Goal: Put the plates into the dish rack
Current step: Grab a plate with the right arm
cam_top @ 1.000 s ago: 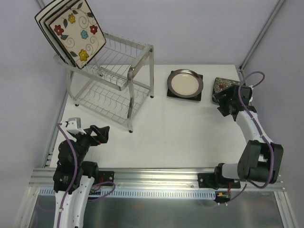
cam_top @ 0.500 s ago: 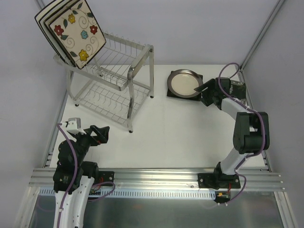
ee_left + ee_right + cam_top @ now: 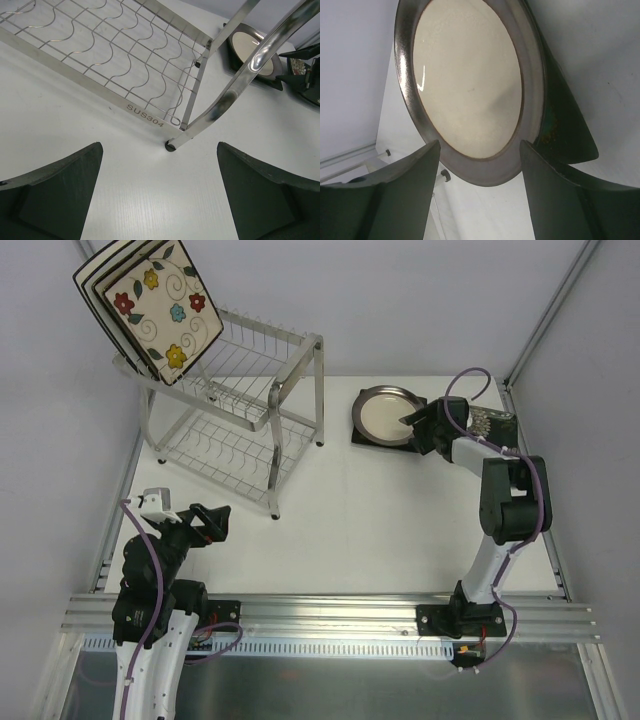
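One rack [image 3: 320,390]; two arms, a left arm [image 3: 150,580] and a right arm [image 3: 510,500]. Six plates, as far as shows: three square ones leaning stacked on the rack, the flowered plate [image 3: 165,312] foremost; one round plate [image 3: 388,415]; one dark square plate [image 3: 360,436] beneath it; one patterned dark plate [image 3: 490,422], partly hidden

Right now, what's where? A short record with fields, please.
Rack: dish rack, back left
In rack: flowered plate with other plates behind it, top tier
On table: round plate on a dark square plate; bloom-patterned plate to its right
Right gripper: open, at the round plate's rim
Left gripper: open, empty, near the rack's leg
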Available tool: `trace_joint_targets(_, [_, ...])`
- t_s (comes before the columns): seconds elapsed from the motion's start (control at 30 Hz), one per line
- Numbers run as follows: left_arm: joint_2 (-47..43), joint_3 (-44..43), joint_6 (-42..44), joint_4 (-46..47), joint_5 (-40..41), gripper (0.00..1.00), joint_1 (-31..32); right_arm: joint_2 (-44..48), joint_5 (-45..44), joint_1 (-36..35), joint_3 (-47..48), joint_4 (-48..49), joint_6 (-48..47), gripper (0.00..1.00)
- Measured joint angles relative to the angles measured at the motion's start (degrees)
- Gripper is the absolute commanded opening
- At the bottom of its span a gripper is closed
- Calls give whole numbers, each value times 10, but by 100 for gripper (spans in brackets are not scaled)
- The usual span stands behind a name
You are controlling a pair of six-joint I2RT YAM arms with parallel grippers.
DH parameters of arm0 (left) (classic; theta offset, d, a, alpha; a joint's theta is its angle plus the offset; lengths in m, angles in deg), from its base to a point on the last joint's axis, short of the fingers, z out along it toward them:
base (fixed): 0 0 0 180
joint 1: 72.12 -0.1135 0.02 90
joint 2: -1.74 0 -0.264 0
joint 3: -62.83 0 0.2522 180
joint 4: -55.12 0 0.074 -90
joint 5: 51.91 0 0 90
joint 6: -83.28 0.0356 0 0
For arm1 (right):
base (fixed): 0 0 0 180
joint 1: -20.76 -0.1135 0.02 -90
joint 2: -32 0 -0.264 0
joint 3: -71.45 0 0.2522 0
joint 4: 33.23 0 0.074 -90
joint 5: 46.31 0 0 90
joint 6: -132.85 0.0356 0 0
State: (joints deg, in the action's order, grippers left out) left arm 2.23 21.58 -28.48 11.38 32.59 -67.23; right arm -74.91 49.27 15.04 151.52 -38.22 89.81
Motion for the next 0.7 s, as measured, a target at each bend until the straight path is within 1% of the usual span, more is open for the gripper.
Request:
trace_joint_targets(0.2, [0, 0, 0, 0, 0, 99, 0, -9, -24, -11, 6, 1, 21, 68])
trace_joint_targets(0.47, [0, 0, 0, 0, 0, 99, 0, -6, -32, -14, 7, -1, 13, 68])
trace_joint_targets(0.7, [0, 0, 0, 0, 0, 99, 0, 38, -44, -14, 5, -30, -6, 69])
